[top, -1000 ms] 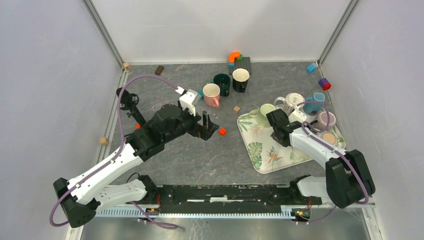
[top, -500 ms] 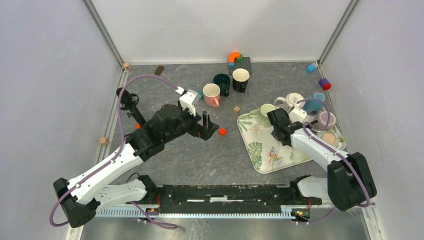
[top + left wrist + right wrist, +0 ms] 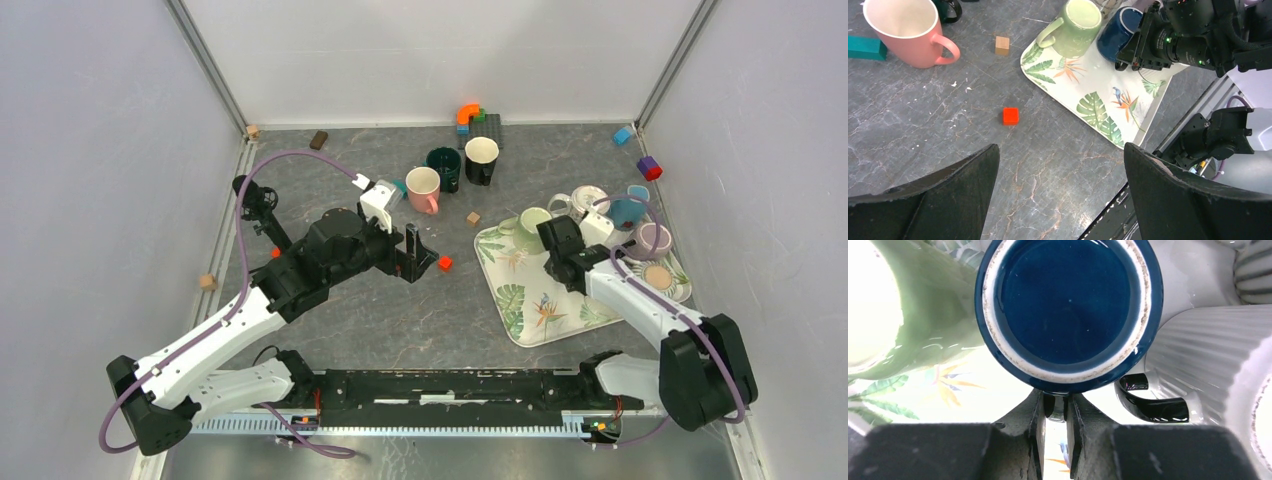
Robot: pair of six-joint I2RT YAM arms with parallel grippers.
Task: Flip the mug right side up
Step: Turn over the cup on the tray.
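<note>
A dark blue mug (image 3: pixel 1068 310) is on the leaf-print tray (image 3: pixel 963 405), its glazed base facing the right wrist camera and its mouth hidden. My right gripper (image 3: pixel 1055 405) is shut on the mug's handle, with the fingers (image 3: pixel 1034 415) clamped on either side. In the left wrist view the mug (image 3: pixel 1115 35) sits beside a pale green mug (image 3: pixel 1075 22). In the top view my right gripper (image 3: pixel 555 236) covers most of it. My left gripper (image 3: pixel 1060 150) is open and empty, above bare table left of the tray (image 3: pixel 540 312).
A white ribbed mug (image 3: pixel 1208 355) with a black handle presses close on the right. A pink mug (image 3: pixel 422 187), a dark green mug (image 3: pixel 443 168) and a black mug (image 3: pixel 481 158) stand upright at the back. A red cube (image 3: pixel 444 263) and a wooden cube (image 3: pixel 472 218) lie loose.
My right arm has moved slightly up, still gripping the mug handle. The left arm has not moved.
</note>
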